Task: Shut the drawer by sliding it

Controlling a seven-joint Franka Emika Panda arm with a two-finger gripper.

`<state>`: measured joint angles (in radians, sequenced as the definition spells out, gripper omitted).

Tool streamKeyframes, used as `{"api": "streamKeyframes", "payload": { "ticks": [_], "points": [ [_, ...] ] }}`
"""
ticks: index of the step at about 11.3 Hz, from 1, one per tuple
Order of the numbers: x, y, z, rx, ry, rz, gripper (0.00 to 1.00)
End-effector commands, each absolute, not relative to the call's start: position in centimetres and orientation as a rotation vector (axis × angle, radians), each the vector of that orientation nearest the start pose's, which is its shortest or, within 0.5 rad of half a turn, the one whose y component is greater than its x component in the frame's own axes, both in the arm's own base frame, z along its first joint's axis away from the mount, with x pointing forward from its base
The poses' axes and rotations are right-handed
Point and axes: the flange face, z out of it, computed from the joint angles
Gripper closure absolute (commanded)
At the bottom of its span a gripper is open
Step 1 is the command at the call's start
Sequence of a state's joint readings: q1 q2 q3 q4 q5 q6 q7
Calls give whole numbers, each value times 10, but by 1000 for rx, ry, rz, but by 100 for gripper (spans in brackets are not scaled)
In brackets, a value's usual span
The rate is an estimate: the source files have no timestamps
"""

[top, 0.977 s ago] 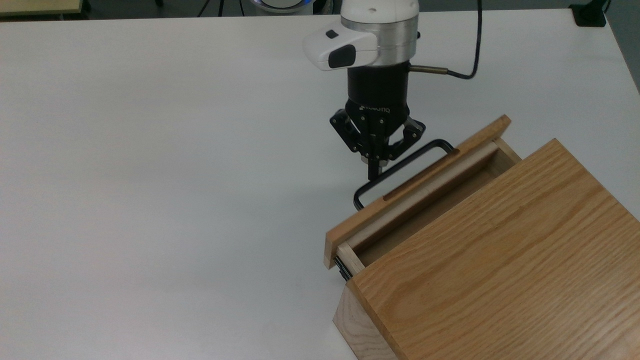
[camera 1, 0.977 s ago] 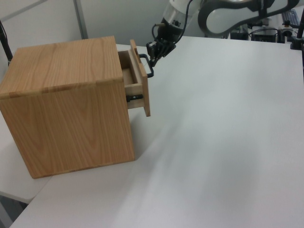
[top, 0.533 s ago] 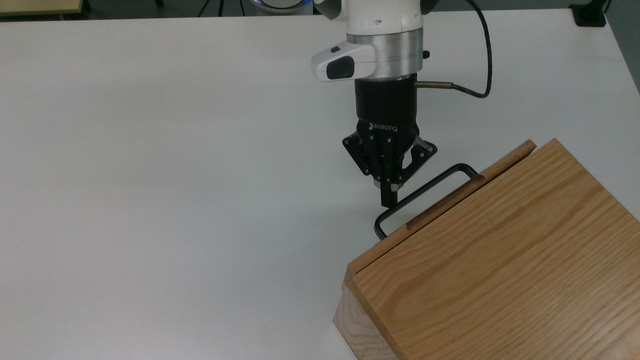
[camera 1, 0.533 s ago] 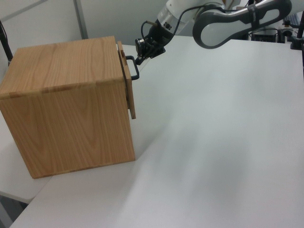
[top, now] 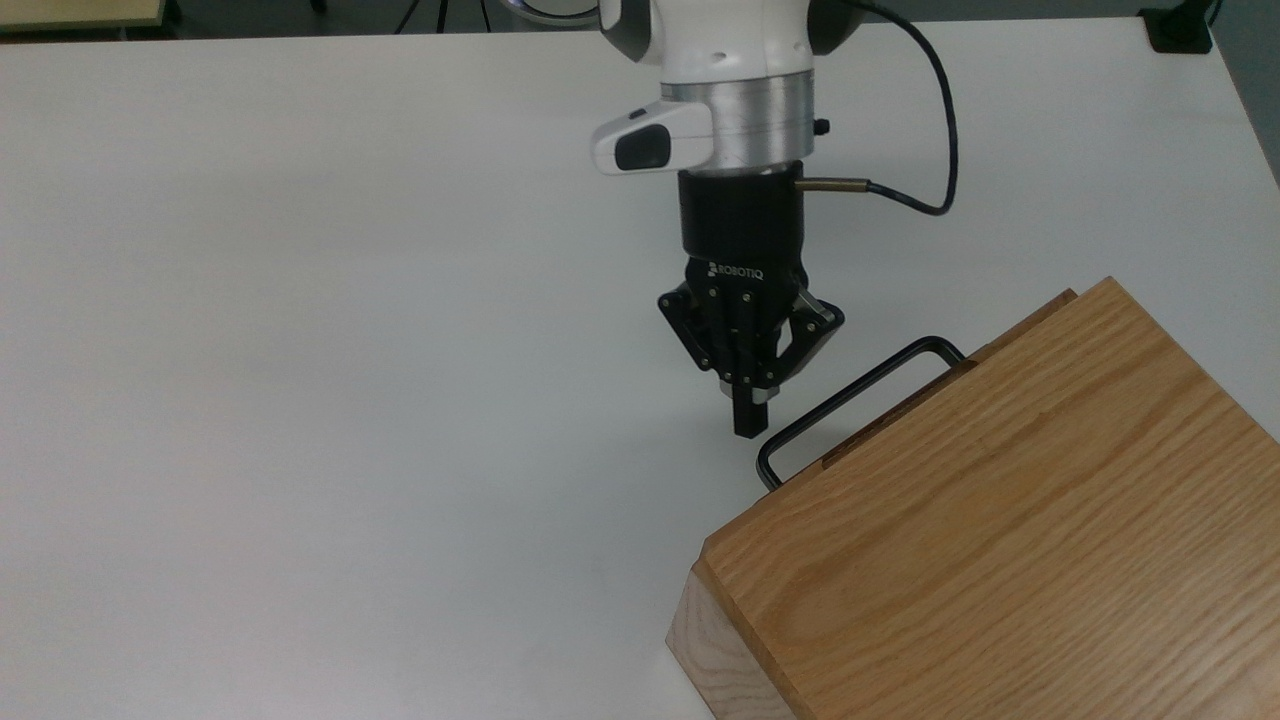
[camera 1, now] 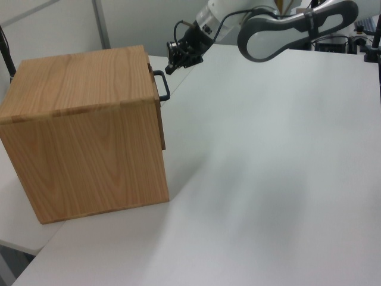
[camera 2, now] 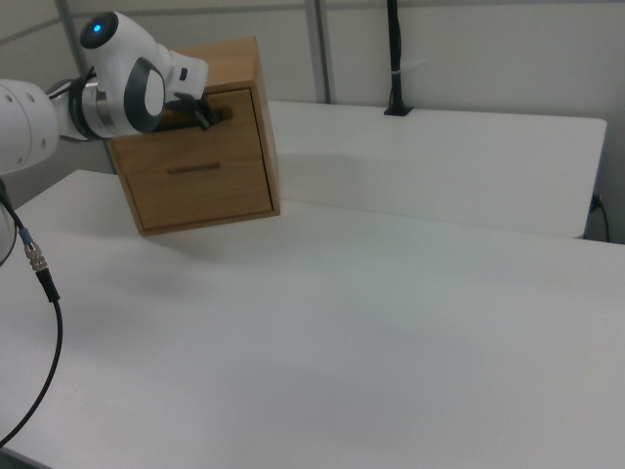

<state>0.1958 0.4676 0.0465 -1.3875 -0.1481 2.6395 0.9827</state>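
The drawer [top: 1046,309] sits pushed into the oak cabinet [top: 1000,540], with only a thin strip of its front panel showing along the cabinet's top edge. Its black U-shaped handle [top: 852,399] sticks out toward my gripper [top: 747,426]. The gripper is shut with nothing in it and points down, its tip a small gap from the handle's near corner. In the left view the gripper [camera 1: 169,70] hangs just right of the handle [camera 1: 162,87], and the drawer front [camera 1: 161,122] still sticks out slightly from the cabinet [camera 1: 83,131]. In the right view my arm hides part of the drawer front [camera 2: 232,122].
The white table [top: 350,350] spreads wide to the top view's left of the cabinet. A black cable [top: 935,150] loops from my wrist. A second, lower front with a slot [camera 2: 193,168] shows on the cabinet in the right view. A black post [camera 2: 395,59] stands at the far table edge.
The drawer has slid from partly open to almost closed. My shut gripper followed the handle in, then drew back a little toward the top view's left.
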Motion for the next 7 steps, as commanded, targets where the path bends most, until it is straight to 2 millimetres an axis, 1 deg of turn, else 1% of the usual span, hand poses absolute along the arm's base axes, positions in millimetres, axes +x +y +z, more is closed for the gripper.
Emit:
{"api": "streamKeyframes", "payload": {
  "ticks": [1,2,3,4,6,7],
  "points": [
    [693,139,574,-2727,771,-840,100],
    [678,127,587,-2805,798,-750,99],
    [664,108,595,-2894,808,-650,98],
    [653,91,598,-2989,775,-532,98],
    [616,51,621,-3080,741,-340,98],
    [598,37,628,-3115,670,-266,97]
  ]
}}
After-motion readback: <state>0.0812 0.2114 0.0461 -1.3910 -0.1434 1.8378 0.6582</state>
